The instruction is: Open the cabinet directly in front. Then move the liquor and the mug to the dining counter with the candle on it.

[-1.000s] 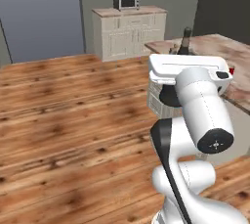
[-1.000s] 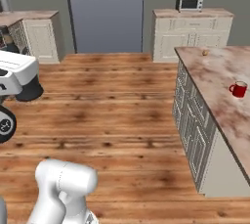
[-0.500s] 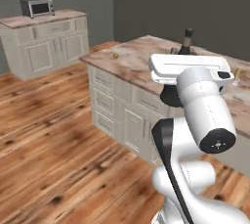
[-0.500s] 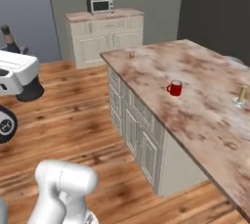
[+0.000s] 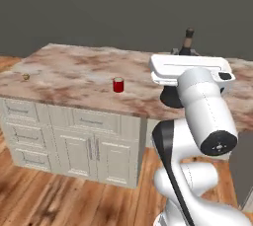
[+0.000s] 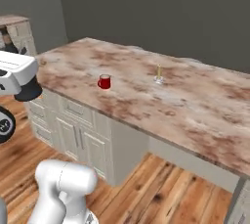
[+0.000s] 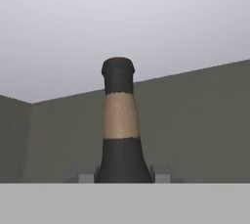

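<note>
A: Liquor? Quick look.
B: Dark slim bottle, tan band round the narrow neck, dark cap on top. In the hand view it stands upright, dead centre between the two finger tips.
A: Pincer state?
B: Gripper is clamped on the liquor, one finger each side of the bottle's shoulder, both touching it.
A: Where is the bottle in the room?
B: Left base view: its neck sticks up behind the white arm's hand, above the far side of the dining counter. Held in the air, not resting on the top as far as I can tell.
A: Mug?
B: Small bright-red cup upright on the dining counter, near the front edge. Right base view shows it too, handle visible. Cannot tell what is inside it.
A: Candle?
B: Thin tan stick upright in a small round holder, on the same stone top, well apart from the mug, further across.
A: Counter look?
B: Marbled reddish-brown and cream top over cream fronts with grey handles, doors and drawers all closed.
A: Anything else on it?
B: A tiny yellowish thing near the left end; too small to tell.
</note>
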Controlling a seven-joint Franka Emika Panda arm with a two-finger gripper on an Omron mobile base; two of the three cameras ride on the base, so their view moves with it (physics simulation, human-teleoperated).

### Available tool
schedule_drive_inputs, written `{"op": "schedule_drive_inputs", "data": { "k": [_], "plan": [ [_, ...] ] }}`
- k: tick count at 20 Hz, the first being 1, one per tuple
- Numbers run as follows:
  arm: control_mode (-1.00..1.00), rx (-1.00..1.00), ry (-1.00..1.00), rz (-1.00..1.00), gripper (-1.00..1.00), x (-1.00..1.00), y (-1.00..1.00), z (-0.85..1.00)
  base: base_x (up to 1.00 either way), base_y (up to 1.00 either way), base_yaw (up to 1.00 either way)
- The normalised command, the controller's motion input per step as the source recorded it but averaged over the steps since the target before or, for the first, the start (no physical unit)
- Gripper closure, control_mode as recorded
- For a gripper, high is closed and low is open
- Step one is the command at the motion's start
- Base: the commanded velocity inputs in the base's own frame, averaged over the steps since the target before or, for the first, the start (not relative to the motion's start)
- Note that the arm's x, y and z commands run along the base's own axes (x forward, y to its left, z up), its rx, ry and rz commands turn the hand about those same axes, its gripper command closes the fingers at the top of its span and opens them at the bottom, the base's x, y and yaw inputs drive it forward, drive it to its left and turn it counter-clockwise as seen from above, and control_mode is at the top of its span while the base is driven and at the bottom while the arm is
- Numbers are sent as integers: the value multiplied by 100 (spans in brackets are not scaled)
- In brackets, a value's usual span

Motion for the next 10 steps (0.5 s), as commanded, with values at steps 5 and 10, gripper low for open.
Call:
{"op": "schedule_drive_inputs", "data": {
  "k": [5,10],
  "plan": [
    [100,0,0,0,100,0,0,0,0,-12,-89],
    [100,0,0,0,100,0,0,0,16,-3,-43]
  ]
}}
